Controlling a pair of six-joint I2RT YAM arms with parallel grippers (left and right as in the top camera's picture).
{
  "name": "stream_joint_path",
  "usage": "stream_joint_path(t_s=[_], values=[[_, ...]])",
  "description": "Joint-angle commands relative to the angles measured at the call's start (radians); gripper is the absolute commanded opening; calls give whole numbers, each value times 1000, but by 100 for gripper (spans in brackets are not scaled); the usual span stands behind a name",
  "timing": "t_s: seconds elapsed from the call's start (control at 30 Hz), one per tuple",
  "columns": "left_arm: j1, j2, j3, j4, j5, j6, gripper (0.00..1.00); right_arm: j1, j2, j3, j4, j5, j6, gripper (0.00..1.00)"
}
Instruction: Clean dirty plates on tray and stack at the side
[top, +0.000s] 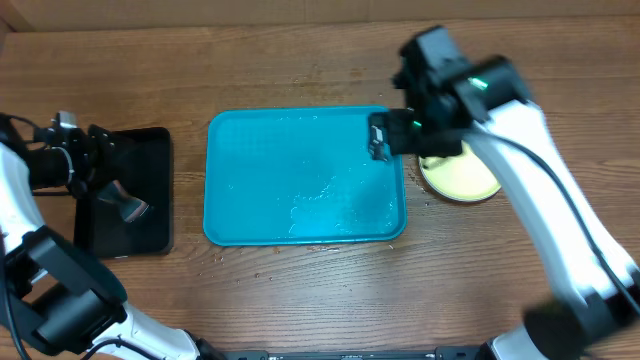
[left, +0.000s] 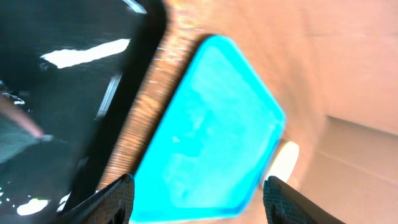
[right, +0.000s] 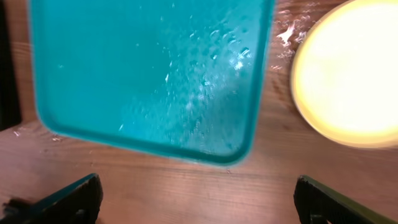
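The teal tray (top: 305, 178) lies mid-table with no plates in it, only wet streaks; it also shows in the left wrist view (left: 211, 124) and the right wrist view (right: 149, 68). A yellow-green plate (top: 460, 176) sits on the table just right of the tray, partly under my right arm; it shows in the right wrist view (right: 348, 74). The white and pale blue plates do not show. My right gripper (top: 392, 135) (right: 196, 190) is open and empty above the tray's right edge. My left gripper (top: 98, 160) (left: 198, 183) is open and empty over the black tray.
A smaller black tray (top: 150, 160) (left: 62, 87) lies left of the teal tray, with a grey cleaning tool (top: 126, 206) on it. Bare wooden table (top: 300, 290) runs along the front.
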Motion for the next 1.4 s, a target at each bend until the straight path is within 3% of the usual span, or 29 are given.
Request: stream_joint_path(t_s=[0.0,0.13,0.23,0.33,0.4,0.57,0.87,1.0,1.37], values=[[-3,-77,22,-43,166,162,66,34,-135,6,-51,94,48,100],[-43,-182,22,-124,210,259,64,81,-253,6,-131,154,113,100],[-72,-282,22,-175,196,320,69,135,-330,5,-185,205,170,100],[-104,-391,22,-212,129,323,84,204,-406,-10,-199,241,209,100],[-120,-462,22,-232,100,323,100,241,-452,-40,-200,271,253,100],[-132,-650,11,-290,72,335,100,315,-605,-228,-193,410,369,100],[-132,-1076,-129,-273,18,334,100,325,-780,-573,-1,454,378,100],[-132,-1176,-140,-275,-117,333,100,325,-764,-590,-8,454,378,100],[-132,-1235,-140,-277,-109,323,100,325,-722,-590,-7,454,378,100]])
